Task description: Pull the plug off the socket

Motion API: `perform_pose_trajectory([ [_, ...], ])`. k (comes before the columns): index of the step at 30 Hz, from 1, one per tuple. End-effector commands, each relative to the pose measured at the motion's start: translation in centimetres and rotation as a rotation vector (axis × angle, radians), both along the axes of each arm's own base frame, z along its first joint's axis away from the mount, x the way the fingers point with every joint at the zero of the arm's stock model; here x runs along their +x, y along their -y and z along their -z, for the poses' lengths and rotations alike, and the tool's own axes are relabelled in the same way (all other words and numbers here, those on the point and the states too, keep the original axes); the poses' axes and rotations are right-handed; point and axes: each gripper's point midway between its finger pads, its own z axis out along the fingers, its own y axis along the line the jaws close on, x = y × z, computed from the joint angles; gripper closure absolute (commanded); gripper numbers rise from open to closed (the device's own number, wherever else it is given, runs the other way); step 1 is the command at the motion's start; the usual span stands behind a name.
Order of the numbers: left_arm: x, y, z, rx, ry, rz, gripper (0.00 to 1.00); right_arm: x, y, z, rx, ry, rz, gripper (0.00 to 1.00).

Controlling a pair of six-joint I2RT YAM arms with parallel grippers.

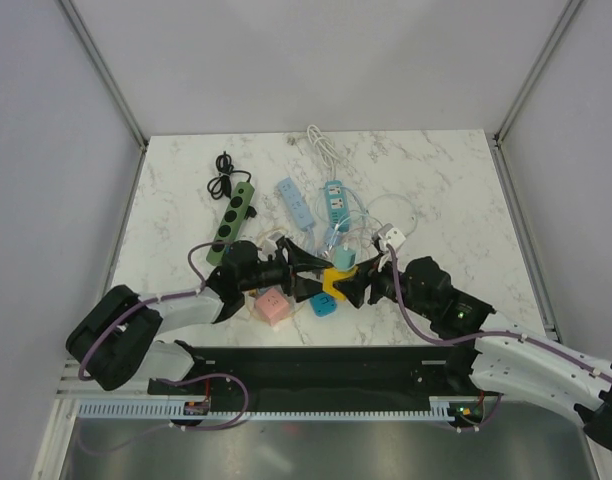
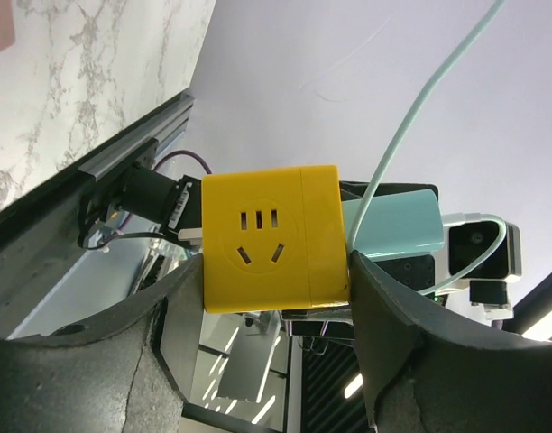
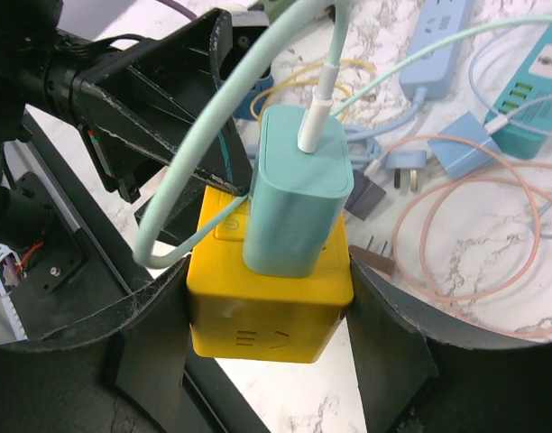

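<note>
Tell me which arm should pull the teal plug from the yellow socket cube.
Probably right: the teal plug sticks out toward the right claw, which only needs to regrip higher; the left claw clamps the yellow socket cube, bracing it.

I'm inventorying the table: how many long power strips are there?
3: a green strip at left, a light-blue strip beside it, a teal strip right of that. Cables might hide others.

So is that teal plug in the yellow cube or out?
In. The teal plug sits flush on the yellow cube, no gap between them.
</note>
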Motion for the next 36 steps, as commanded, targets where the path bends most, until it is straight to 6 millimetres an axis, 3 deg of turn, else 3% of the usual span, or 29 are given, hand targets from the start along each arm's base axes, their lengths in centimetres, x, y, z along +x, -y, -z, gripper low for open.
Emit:
perform_pose_trajectory([
  [1, -0.3, 0.4, -3.6, -0.145, 0.170, 0.026, 0.98, -0.6, -1.1, 0.0, -0.001, -0.079, -0.020, 0.75],
  [2, -0.1, 0.6, -2.7, -0.134, 0.175, 0.033, 0.98, -0.8, -0.9, 1.0, -0.038, -0.116, -0.017, 0.63],
  [4, 0.1, 0.7, -3.2, -0.168, 0.243, 0.049, 0.98, -0.9, -1.0, 1.7, -0.065, -0.166, -0.007, 0.49],
  [5, 0.6, 0.7, -1.9, -0.155, 0.249, 0.065, 0.98, -1.1, -0.7, 2.4, -0.094, -0.199, -0.002, 0.36],
  [7, 1.3, 0.6, -3.0, -0.213, 0.330, 0.070, 0.98, -1.1, -0.7, 2.4, -0.105, -0.231, 0.008, 0.28],
  [8, 2.1, 0.5, -2.0, -0.215, 0.315, 0.067, 0.98, -1.3, -0.5, 2.6, -0.117, -0.247, 0.011, 0.20],
  [9, 2.6, 0.5, -2.3, -0.242, 0.332, 0.063, 0.98, -1.3, -0.4, 2.5, -0.114, -0.254, 0.017, 0.16],
  [10, 2.8, 0.1, -3.9, -0.313, 0.384, 0.061, 0.98, -1.4, -0.2, 2.2, -0.098, -0.256, 0.021, 0.12],
  [12, 4.0, 0.4, -3.9, -0.332, 0.388, 0.089, 0.98, -1.6, 0.2, 2.0, -0.080, -0.264, 0.027, 0.04],
  [19, 5.1, 0.4, -7.1, -0.295, 0.604, 0.151, 0.98, -2.0, 3.6, 2.0, 0.017, -0.362, 0.094, 0.02],
  [20, 5.4, 0.6, -6.6, -0.259, 0.584, 0.165, 0.98, -1.5, 4.2, 2.0, 0.041, -0.392, 0.137, 0.02],
  [26, 5.2, 0.8, -7.9, -0.163, 0.748, 0.216, 0.98, 0.1, 5.6, 3.0, 0.132, -0.560, 0.214, 0.03],
  [31, 4.7, 0.6, -7.6, -0.148, 0.769, 0.237, 0.98, 2.4, 6.7, -0.5, 0.328, -0.557, 0.179, 0.02],
  [36, 4.6, 0.4, -7.1, -0.116, 0.784, 0.245, 0.98, 2.4, 7.0, -3.4, 0.490, -0.540, 0.002, 0.04],
])
